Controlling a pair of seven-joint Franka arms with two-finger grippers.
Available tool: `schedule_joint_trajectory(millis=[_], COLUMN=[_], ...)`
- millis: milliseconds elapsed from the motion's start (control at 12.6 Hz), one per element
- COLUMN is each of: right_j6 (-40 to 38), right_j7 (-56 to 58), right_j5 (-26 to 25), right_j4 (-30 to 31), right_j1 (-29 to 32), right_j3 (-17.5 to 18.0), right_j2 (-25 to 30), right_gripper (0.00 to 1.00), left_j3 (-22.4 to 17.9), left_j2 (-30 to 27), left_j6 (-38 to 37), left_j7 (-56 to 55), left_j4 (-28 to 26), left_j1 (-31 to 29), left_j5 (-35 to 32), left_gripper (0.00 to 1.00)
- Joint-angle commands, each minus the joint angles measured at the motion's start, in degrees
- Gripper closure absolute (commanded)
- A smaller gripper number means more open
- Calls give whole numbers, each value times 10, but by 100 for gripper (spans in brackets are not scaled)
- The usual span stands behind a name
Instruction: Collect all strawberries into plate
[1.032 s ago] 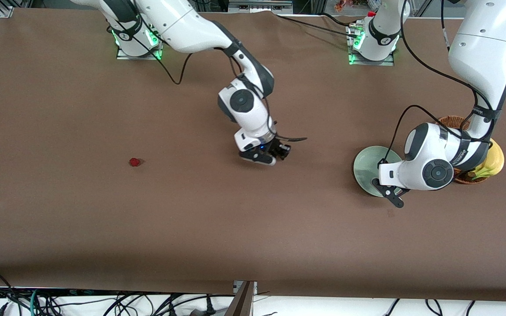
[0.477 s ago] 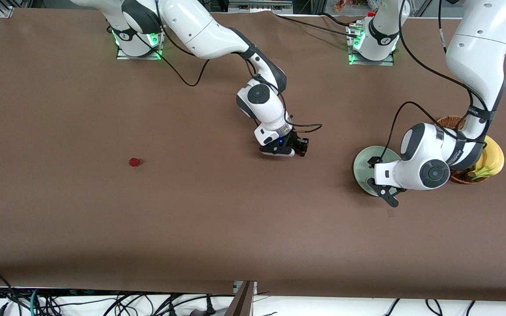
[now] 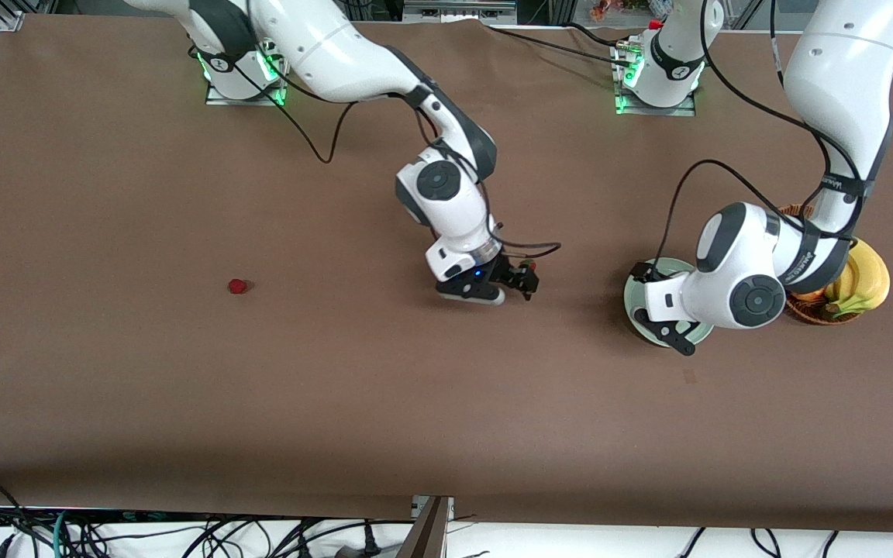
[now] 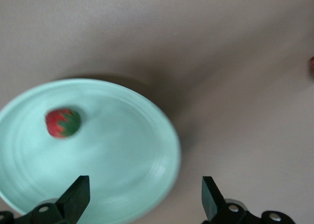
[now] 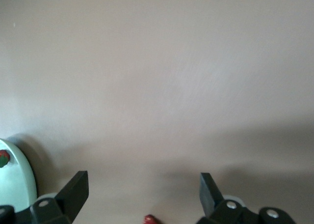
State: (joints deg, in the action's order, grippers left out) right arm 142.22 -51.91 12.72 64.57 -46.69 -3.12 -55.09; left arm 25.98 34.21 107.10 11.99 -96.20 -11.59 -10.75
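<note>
The pale mint-green plate (image 3: 636,292) lies toward the left arm's end of the table, partly covered by the left arm. In the left wrist view the plate (image 4: 122,150) holds one strawberry (image 4: 63,123). My left gripper (image 3: 660,329) hangs open and empty over the plate's rim (image 4: 142,184). My right gripper (image 3: 522,280) is open over the table's middle. A second strawberry (image 5: 149,219) lies on the table below its fingers and shows as a red spot in the front view (image 3: 528,266). A third strawberry (image 3: 237,286) lies alone toward the right arm's end.
A brown wicker basket (image 3: 807,311) with bananas (image 3: 861,280) stands beside the plate, at the left arm's end. The plate's edge (image 5: 17,182) shows in the right wrist view. Cables trail from both wrists.
My right gripper swung toward the plate, then shifted a little back and toward the camera. My left gripper shifted slightly over the plate toward the right arm's end.
</note>
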Motion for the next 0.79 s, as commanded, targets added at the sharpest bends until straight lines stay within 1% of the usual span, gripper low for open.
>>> schedule_joint_trajectory(millis=[0,79,159,238,318,397,477,556,635,715], right_j6=[-129,-182,-235,-290,-339,-379,-425,-443,-446,-447], right_j7=[107,156,215,256,279,298,340,411,479,520], right_j5=[6,6,1,-1,-1,-2,-2,2,3,4], right_j4=[14,15,16,18,18,19,22,41,63,85], right_j1=[63,85,105,122,134,139,140,141,143,143], right_j3=[10,8,6,-2,-25,-51,-89,-130,-165,-195], right_j2=[64,84,93,105,105,106,105,105,107,108], right_gripper=[0,0,0,0,0,0,0,0,0,0], left_j3=[27,44,51,50,50,50,47,47,47,47], left_j2=[-16,-13,-10,-8,-1,11,23,32,35,37], left_j6=[-16,-12,-3,16,45,73,103,133,159,191], left_j7=[-126,-190,-269,-354,-442,-525,-583,-612,-625,-637], left_j4=[-6,-7,-7,-7,-9,-10,-15,-23,-35,-52], left_j1=[3,9,28,59,92,117,142,150,152,157], left_j5=[19,19,19,19,19,11,3,-12,-29,-47], left_gripper=[0,0,0,0,0,0,0,0,0,0])
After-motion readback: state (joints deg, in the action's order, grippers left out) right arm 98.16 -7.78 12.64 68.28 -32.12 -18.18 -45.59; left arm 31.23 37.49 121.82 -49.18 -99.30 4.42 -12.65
